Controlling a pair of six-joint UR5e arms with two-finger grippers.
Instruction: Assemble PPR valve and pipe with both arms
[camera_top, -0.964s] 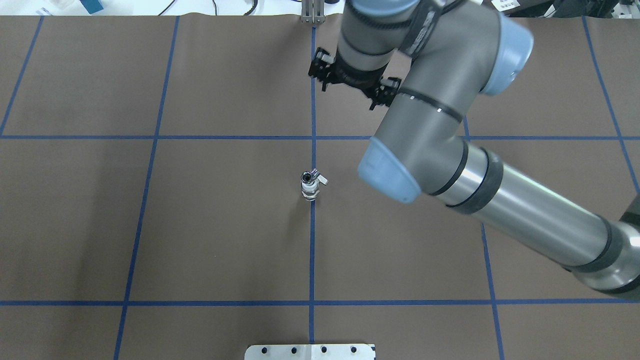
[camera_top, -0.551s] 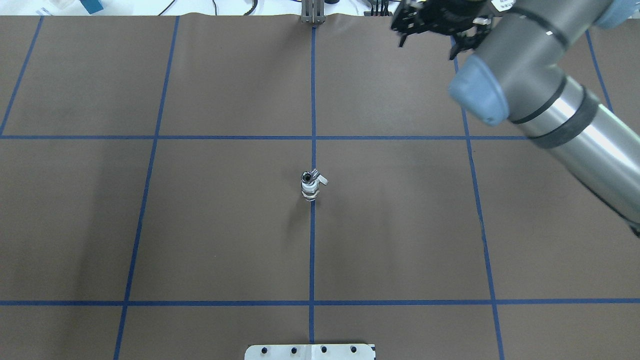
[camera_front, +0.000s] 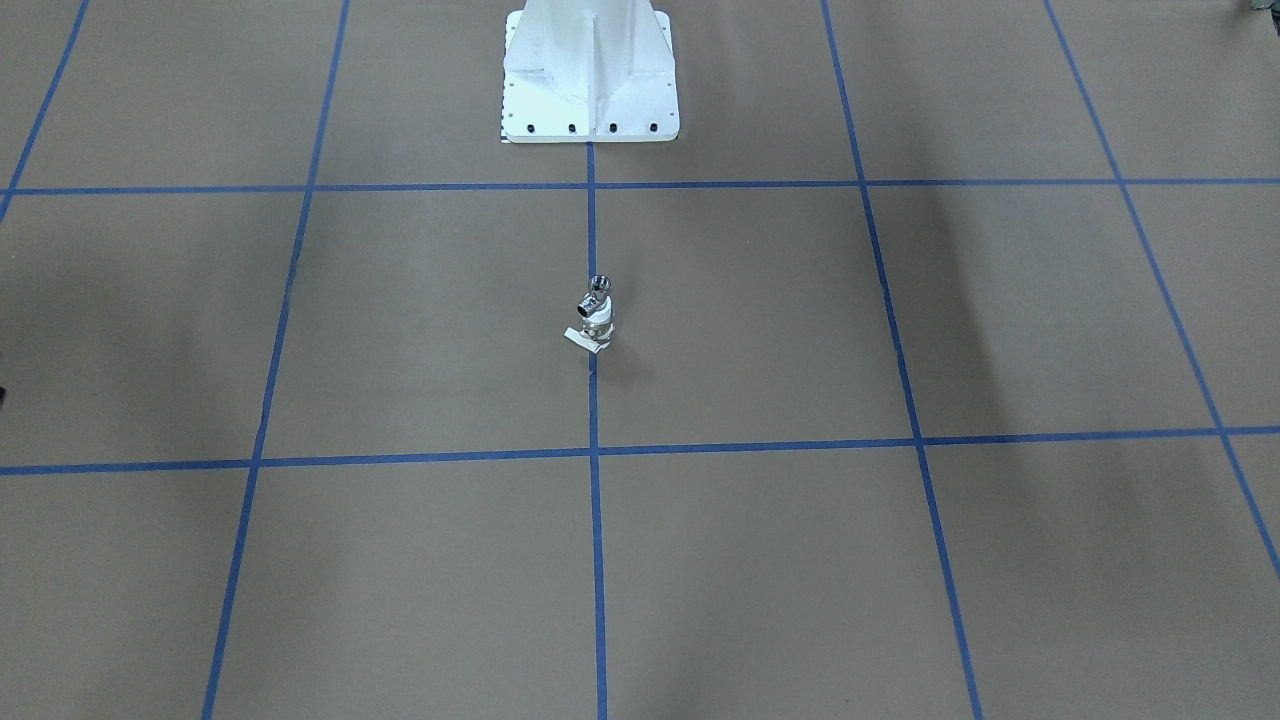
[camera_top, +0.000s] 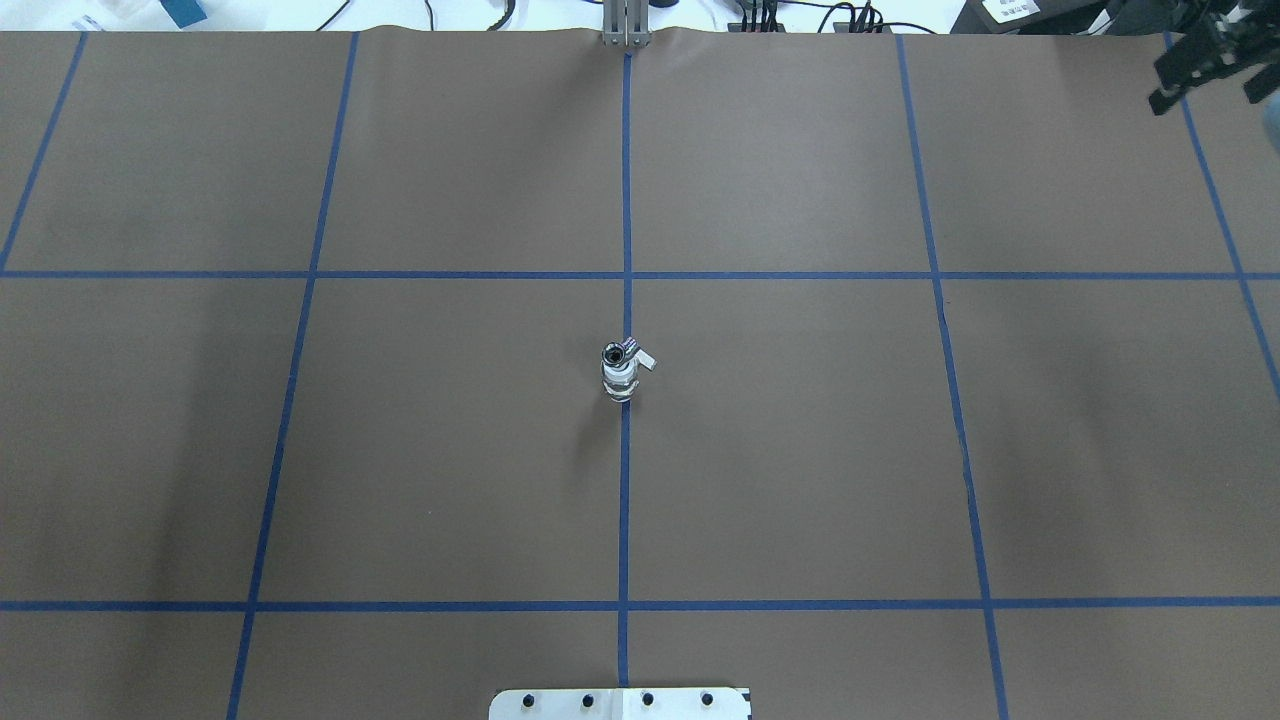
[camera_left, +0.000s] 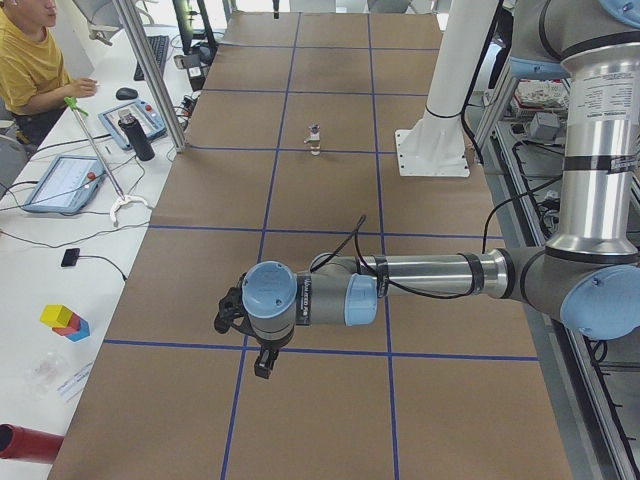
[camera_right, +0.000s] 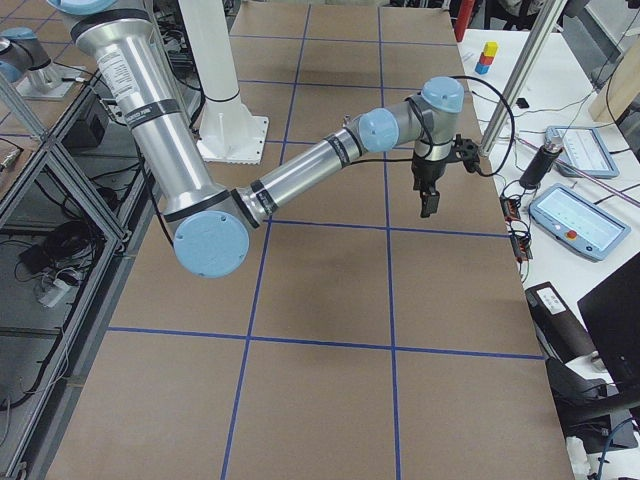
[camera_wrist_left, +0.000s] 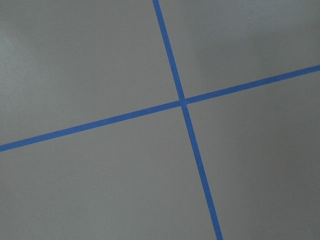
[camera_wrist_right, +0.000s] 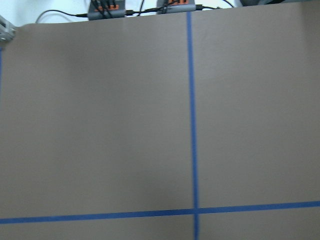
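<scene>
White PPR valve upright, pipe seemingly atop

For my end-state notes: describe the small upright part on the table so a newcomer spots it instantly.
On the brown table, follow the central blue tape line out from the white pedestal. The PPR valve stands on that line with the pipe atop it: tiny, white-and-chrome, with a pale side tab.

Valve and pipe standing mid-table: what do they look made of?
The PPR valve: looks like white plastic, matte, with what seems a metal band around the middle; too small to be sure. The pipe: looks like chromed or polished metal, from its bright mirror-like glints and dark reflections.
</scene>
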